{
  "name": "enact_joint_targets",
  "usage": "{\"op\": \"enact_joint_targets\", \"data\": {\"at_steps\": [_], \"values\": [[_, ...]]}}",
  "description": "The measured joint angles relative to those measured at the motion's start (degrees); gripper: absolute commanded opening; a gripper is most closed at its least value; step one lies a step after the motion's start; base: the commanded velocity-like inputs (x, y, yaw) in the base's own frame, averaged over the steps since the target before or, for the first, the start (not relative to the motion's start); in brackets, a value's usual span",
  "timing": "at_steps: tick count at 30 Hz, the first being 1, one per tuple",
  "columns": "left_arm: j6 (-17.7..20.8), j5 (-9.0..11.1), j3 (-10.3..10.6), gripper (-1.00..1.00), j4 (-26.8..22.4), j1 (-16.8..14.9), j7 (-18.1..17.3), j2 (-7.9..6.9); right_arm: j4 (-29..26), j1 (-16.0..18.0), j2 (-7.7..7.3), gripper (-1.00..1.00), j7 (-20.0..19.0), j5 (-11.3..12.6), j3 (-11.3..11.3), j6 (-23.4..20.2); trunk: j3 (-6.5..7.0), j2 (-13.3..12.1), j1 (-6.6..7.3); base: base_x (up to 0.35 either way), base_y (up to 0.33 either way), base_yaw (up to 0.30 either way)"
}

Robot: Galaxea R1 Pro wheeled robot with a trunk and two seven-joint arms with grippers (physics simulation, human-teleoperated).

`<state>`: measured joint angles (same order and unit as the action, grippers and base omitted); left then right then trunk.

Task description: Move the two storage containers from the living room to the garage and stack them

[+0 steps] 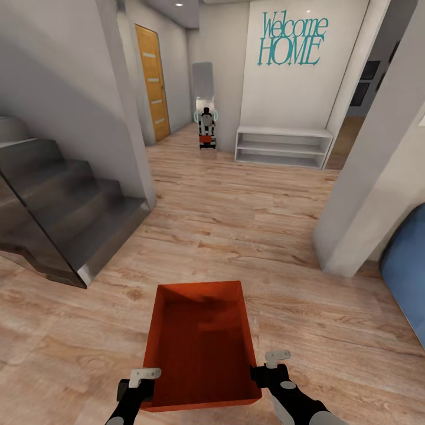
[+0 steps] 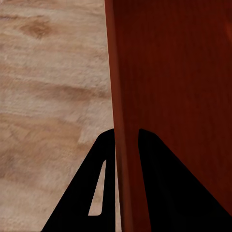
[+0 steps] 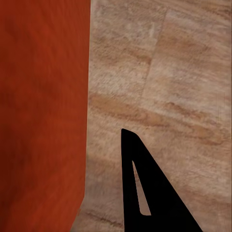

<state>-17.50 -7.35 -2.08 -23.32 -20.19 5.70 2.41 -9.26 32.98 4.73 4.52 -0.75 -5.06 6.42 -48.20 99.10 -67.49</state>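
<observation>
Left fingers (image 2: 159, 188) pinching storage container (image 1: 200, 345) wall | right fingers (image 3: 145, 193): 1 visible, grip unclear

blue seat (image 1: 407, 271) cut off, far figure (image 1: 206, 127) too small

One orange tub (image 1: 200, 342) (image 2: 174, 96) (image 3: 43, 116), open-topped. Two grippers hold it: the left gripper (image 1: 137, 382) (image 2: 126, 183) at its near left corner, the right gripper (image 1: 268, 369) at its near right corner. One grey staircase (image 1: 65, 206) with four steps visible. One wooden door (image 1: 152, 82). One white shelf unit (image 1: 283, 147) with two open levels, against the far wall. One teal sign (image 1: 293, 39) of two words on the wall. One mirror (image 1: 203, 82) showing one robot reflection (image 1: 206, 127). One blue object (image 1: 407, 265) at the right edge.
</observation>
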Motion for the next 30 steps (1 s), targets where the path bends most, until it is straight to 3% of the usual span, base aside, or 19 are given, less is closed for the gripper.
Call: {"op": "enact_joint_targets", "data": {"at_steps": [30], "values": [[0.1, 0.0, 0.0, -1.00, 0.0, 0.0, 0.0, -0.01, 0.0, 0.0, 0.00, -1.00, 0.0, 0.0, 0.0, 0.0, 0.00, 0.0, 0.01, 0.341, 0.000, 0.000]]}}
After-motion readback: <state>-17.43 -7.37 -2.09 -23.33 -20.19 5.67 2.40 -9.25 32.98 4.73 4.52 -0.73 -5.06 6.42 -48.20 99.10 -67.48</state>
